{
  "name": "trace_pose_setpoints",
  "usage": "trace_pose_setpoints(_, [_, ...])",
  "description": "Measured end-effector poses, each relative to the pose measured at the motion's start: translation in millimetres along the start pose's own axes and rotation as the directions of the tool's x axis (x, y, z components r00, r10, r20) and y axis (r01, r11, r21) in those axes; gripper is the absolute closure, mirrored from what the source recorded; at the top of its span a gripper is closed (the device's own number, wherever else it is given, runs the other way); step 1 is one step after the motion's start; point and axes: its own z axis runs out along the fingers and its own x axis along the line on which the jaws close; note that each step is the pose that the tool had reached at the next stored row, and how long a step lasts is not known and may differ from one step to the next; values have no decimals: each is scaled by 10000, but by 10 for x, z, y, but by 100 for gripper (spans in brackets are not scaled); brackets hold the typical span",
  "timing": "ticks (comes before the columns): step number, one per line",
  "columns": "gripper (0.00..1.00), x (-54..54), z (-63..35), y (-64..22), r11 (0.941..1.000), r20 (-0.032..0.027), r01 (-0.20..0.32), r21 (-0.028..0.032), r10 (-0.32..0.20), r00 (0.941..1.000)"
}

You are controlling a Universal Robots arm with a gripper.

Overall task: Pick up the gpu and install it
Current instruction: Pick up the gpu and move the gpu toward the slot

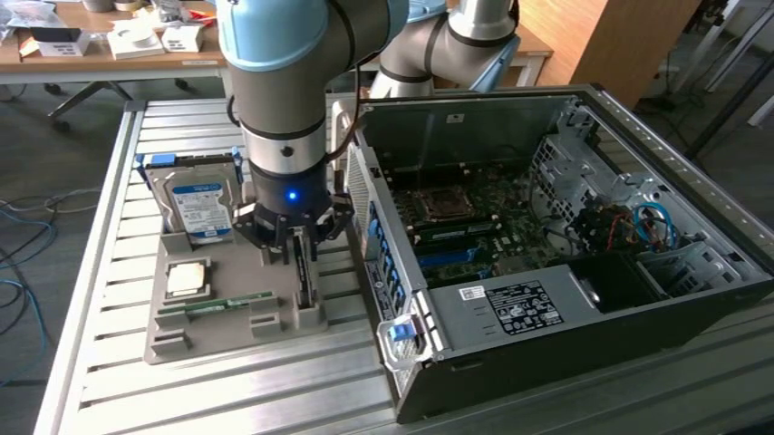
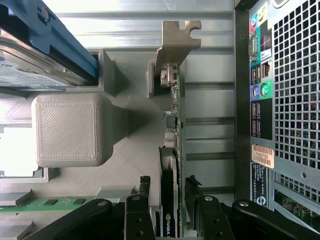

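Grey printed plastic makes up the holder tray (image 1: 172, 340) (image 2: 125, 165) sitting on the slatted aluminium table (image 1: 242, 390). From my seat, that is where the arm (image 1: 285, 118) is parked. The gpu (image 1: 303, 285) (image 2: 175, 115) stands on its long edge in a slot of that tray, on the side nearest the open computer case (image 1: 545, 308) (image 2: 295, 100). Its pale metal bracket (image 2: 175, 40) is at the end away from the wrist.

The fingers (image 2: 144, 195) are partly open and straddle the card, one on each face, near the end opposite the bracket. I see a thin gap beside one finger. On the other side I cannot tell whether the pad touches the board. Nothing is clamped, and the card sits fully in its slot.

Toward the exterior view's left, the blue-labelled hard drive (image 1: 199, 208) (image 2: 30, 65) stands upright in its own pocket of the tray. A square processor chip (image 1: 188, 278) lies flat in front of it, with a green memory stick (image 1: 217, 304) (image 2: 45, 202) lying just beyond that. The case lies on its side to the exterior view's right, lid off and motherboard exposed, its rear panel just beside the tray.
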Motion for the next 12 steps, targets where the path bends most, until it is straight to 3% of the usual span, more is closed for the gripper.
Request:
trace_pose_setpoints(5, [58, 0, 0, 0, 10000, 0, 0, 1, 0, 10000])
trace_pose_setpoints(7, [60, 0, 0, 0, 10000, -1, 0, 0, 0, 10000])
trace_pose_setpoints(8, [67, 0, 0, 0, 10000, 0, 0, 0, 0, 10000])
trace_pose_setpoints(12, [67, -10, -1, 0, 10000, -1, -1, 1, 1, 10000])
